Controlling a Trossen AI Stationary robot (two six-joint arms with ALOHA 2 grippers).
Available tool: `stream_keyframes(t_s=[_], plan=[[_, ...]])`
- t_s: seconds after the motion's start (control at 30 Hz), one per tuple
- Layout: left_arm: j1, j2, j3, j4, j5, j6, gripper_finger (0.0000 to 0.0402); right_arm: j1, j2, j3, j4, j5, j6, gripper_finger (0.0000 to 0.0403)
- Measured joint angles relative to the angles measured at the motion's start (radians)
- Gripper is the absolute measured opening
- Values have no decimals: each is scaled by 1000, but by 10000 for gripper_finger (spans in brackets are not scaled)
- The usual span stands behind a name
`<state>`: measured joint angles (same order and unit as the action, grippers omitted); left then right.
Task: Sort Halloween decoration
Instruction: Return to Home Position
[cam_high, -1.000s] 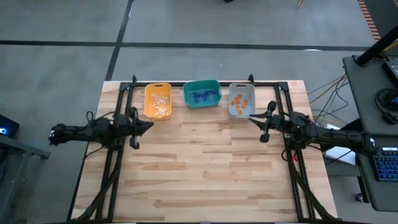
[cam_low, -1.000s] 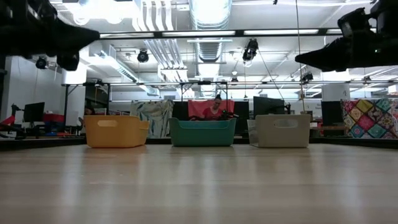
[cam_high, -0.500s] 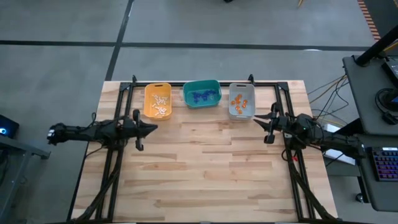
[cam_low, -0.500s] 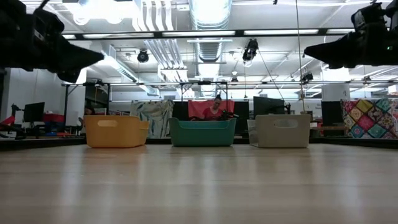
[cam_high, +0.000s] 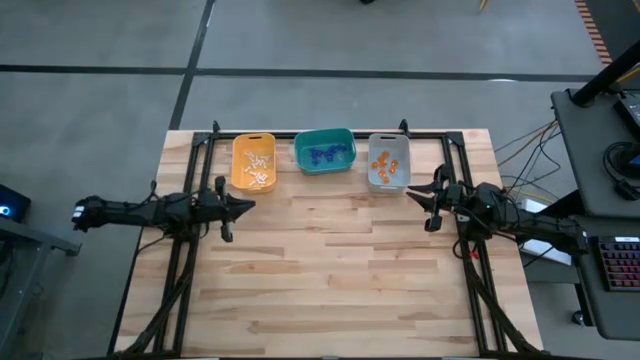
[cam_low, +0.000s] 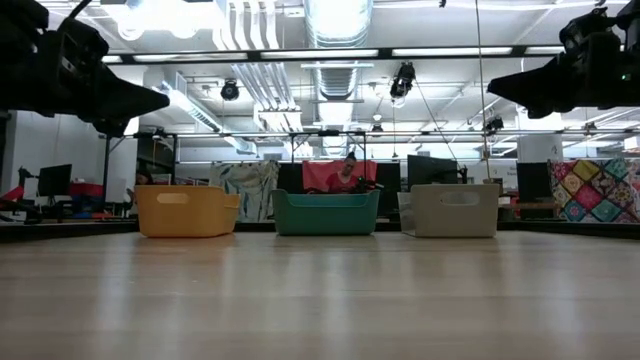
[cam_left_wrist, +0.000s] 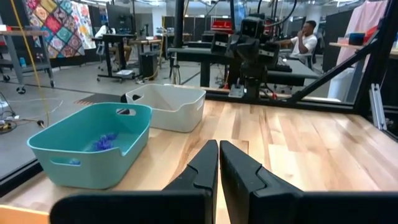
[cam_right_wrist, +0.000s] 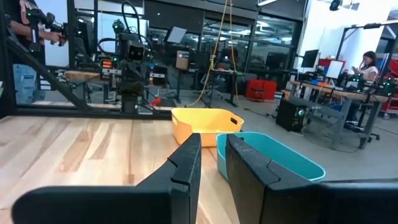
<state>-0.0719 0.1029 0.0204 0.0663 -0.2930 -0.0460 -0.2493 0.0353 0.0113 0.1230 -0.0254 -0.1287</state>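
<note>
halloween decoration (cam_high: 325, 154) in 3 bins (cam_high: 324, 133); l claw (cam_high: 249, 203) together, r claw (cam_high: 410, 190) apart.

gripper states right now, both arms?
Left gripper: jaws shut, holding nothing.
Right gripper: jaws slightly open, holding nothing.

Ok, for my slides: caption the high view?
Left claw and right claw hover at the table's sides; yellow bin, teal bin, grey bin hold trinkets.
</note>
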Motion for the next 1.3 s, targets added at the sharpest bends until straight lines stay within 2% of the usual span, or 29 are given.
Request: stream_keyframes(t_s=[0.6,0.8,0.93,1.1,1.3], plan=[[0,53,2,0,0,0,0,1,0,0,-2,1,-2,63],[0,67,3,-3,0,0,0,52,-34,-1,-64,-14,65,63],[0,70,3,-1,0,0,0,74,-30,0,-109,32,113,63],[0,76,3,-2,0,0,0,119,-35,-1,-98,-22,50,63],[0,82,3,0,0,0,0,131,-35,-2,-104,-21,78,63]])
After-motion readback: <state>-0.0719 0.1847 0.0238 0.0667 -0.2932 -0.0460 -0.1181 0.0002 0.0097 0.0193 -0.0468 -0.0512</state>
